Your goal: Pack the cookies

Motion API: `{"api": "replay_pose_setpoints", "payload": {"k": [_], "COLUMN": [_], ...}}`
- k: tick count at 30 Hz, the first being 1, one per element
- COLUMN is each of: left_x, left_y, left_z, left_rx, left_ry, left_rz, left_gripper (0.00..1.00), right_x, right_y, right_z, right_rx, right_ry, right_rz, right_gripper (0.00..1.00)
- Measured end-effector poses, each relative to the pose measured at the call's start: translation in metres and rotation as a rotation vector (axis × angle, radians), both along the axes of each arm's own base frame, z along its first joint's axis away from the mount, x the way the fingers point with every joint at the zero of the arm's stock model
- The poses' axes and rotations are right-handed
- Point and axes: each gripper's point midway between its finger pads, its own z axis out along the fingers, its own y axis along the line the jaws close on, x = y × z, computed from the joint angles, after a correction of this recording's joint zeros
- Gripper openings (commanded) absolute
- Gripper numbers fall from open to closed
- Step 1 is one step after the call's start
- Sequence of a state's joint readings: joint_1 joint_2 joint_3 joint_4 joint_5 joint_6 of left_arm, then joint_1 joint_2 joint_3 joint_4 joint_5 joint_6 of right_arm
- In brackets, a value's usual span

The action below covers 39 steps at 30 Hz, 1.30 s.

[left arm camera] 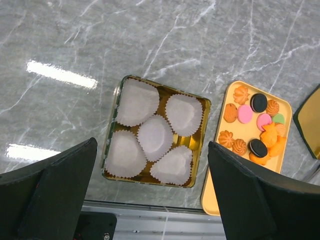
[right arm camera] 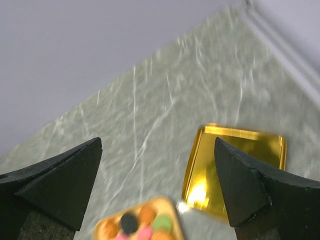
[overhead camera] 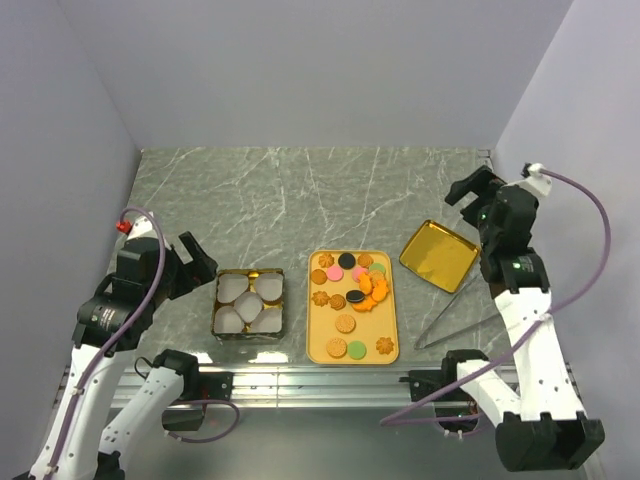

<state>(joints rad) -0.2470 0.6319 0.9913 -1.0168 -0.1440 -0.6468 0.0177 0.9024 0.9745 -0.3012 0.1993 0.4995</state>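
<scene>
Top external view, nearest the arm bases: a gold tin (overhead camera: 214, 305) sits on the counter (overhead camera: 300, 190) ahead of the left arm, and five white paper cups (overhead camera: 250, 300) fill it, four at the corners and one in the middle. Just beside the tin, on its right and not touching it, lies an orange tray (overhead camera: 370, 325). All the cookies (overhead camera: 355, 285) rest on this tray. Two tan rounds, a green disc and an orange-brown flower lie apart in the near half. The far half carries a tighter cluster of pink, green, dark and orange-brown pieces, some overlapping. Right of the tray, metal tongs (overhead camera: 455, 312) lie flat on the counter with their legs spread toward the far right. Beyond the tongs a gold lid (overhead camera: 438, 255) lies inside-up, turned at an angle, near the tray's far right corner but apart from it. The left pincer (overhead camera: 198, 258) hangs above the counter just left of the tin, fingers spread wide and gripping nothing. The left wrist view confirms this: tin and cups show between the two dark fingers. The right pincer (overhead camera: 472, 190) is raised beyond the lid, likewise fully spread and gripping nothing. The right wrist view is somewhat blurred and shows the lid and the tray's far end below the fingers. Plain walls bound the counter at the far end.
</scene>
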Motion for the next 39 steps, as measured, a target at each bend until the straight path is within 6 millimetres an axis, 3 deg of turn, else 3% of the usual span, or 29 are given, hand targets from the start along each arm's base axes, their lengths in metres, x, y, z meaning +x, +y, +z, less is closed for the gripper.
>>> {"api": "replay_pose_setpoints", "payload": {"k": [4,11,15,23,25,39], "left_x": [0.001,0.000,-0.004,-0.010,-0.011,-0.009], "left_y": [-0.006,-0.023,-0.029,-0.034,-0.035,-0.040], "left_z": [0.003,0.006,0.001,-0.008,-0.008,-0.015], "left_rx": [0.001,-0.025,-0.042,-0.040,-0.040,-0.033], "left_ry": [-0.015,-0.046,-0.048,-0.040,-0.040,-0.005], "left_rz": [-0.033,-0.122,-0.157,-0.197,-0.201,-0.222], "left_gripper": [0.99,1.00,0.99,0.99,1.00,0.99], "right_x": [-0.035,-0.120,-0.165,-0.223,-0.230,-0.225], "right_y": [0.004,0.015,0.023,0.037,0.041,0.049], "right_z": [-0.029,-0.144,-0.168,-0.212,-0.217,-0.258], "right_rx": [0.147,0.258,0.302,0.364,0.386,0.438], "right_ry": [0.236,0.885,1.048,1.269,1.300,1.356], "right_rz": [-0.059,-0.175,-0.193,-0.204,-0.204,-0.222], "right_gripper": [1.00,1.00,1.00,1.00,1.00,1.00]}}
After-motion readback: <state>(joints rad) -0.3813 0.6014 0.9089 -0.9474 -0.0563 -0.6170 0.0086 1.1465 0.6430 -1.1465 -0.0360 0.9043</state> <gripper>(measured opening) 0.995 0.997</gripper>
